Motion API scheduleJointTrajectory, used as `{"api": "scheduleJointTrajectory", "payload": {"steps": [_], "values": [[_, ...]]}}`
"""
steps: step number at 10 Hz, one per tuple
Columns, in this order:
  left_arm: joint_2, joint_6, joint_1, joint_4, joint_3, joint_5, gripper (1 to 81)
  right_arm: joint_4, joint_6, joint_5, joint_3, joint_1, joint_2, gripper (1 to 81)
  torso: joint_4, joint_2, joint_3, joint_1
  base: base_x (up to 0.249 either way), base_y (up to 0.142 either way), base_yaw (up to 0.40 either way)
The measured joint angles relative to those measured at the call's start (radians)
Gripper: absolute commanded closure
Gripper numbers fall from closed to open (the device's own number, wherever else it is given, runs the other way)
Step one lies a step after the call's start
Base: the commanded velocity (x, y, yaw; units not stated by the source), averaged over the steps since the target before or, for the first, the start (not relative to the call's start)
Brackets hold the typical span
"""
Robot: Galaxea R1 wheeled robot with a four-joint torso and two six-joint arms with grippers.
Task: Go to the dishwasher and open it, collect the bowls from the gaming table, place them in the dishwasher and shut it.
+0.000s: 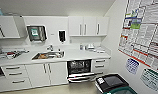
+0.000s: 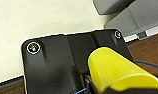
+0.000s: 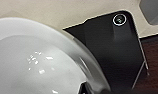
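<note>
The dishwasher [image 1: 79, 70] is standing open under the white counter [image 1: 77, 55], between white cabinet doors [image 1: 48, 73] and a stack of drawers [image 1: 100, 65]. Its door is hanging down toward the floor, and a wire rack is showing pale against the dark inside; what the rack is holding cannot be made out. The sink [image 1: 48, 55] in the counter is holding something brownish, too blurred to name. Left of it, a tray of items [image 1: 10, 53] is sitting on the counter. A dark bin [image 1: 110, 84] is standing by the right wall, under the posters [image 1: 145, 30].

In the left wrist view a yellow bowl [image 2: 117, 72] is sitting tilted against the dark plate, over pale floor. In the right wrist view a white bowl [image 3: 37, 62], glossy inside, is lying close to the camera. Whether either gripper is clenched on its bowl or released, I cannot tell.
</note>
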Motion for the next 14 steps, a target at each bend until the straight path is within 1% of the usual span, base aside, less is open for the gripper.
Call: {"api": "scheduleJointTrajectory", "payload": {"steps": [14], "values": [[0.007, 0.000, 0.000, 0.000, 0.000, 0.000, 81.1, 0.000, 0.000, -0.002, 0.000, 0.003, 0.002, 81.1, 0.000, 0.000, 0.000, 0.000, 0.091, 0.000, 0.000]]}}
